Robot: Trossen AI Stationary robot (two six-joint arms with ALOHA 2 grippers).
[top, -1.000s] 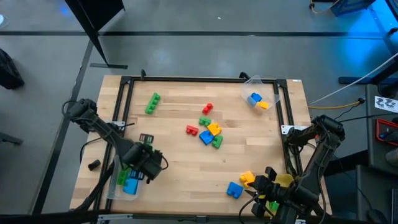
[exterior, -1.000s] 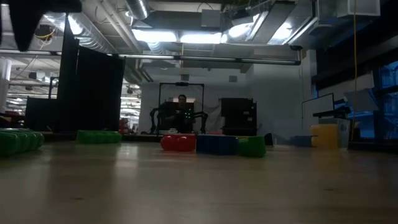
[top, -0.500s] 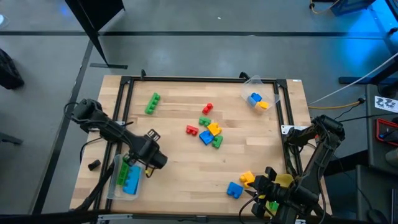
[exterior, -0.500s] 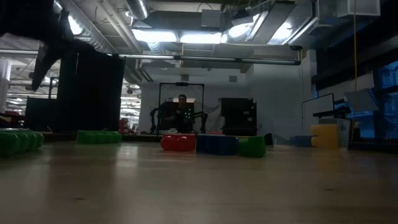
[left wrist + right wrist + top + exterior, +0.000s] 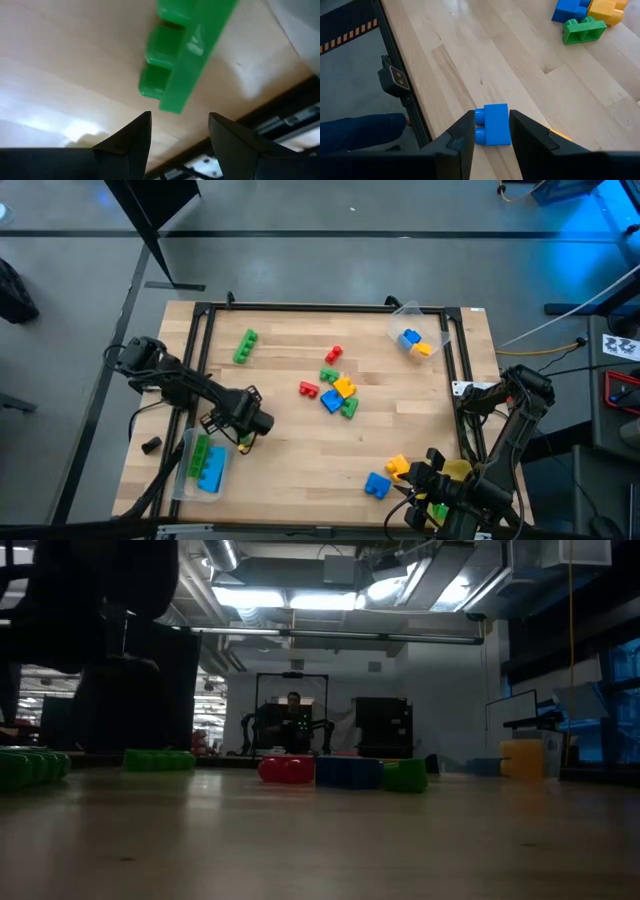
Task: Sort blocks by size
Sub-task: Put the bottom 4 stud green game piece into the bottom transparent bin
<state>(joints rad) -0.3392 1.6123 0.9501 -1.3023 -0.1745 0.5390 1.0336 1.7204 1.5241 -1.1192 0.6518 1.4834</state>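
Note:
My left gripper [image 5: 245, 423] hangs open and empty over the bare table, just beyond the far right corner of the near-left clear tray [image 5: 182, 480]. That tray holds a long green block [image 5: 199, 456] and a blue one [image 5: 212, 471]. In the left wrist view a long green block [image 5: 185, 45] lies ahead of the open fingers [image 5: 180, 117]. My right gripper [image 5: 418, 476] waits open at the near right. A small blue block [image 5: 492, 125] lies on the wood just past its fingertips, and a yellow block [image 5: 397, 466] lies beside it.
A long green block [image 5: 245, 345] lies at the far left. Two red blocks [image 5: 333, 354] [image 5: 308, 389] and a blue, yellow and green cluster [image 5: 340, 395] lie mid-table. A clear tray [image 5: 415, 340] at the far right holds blue and yellow blocks. A yellow tray [image 5: 457, 470] sits by my right gripper.
My left gripper has gone from above the near-left tray toward the table's far side, and now hangs over bare wood beside the tray. The green and blue blocks in the tray, which it covered before, now show.

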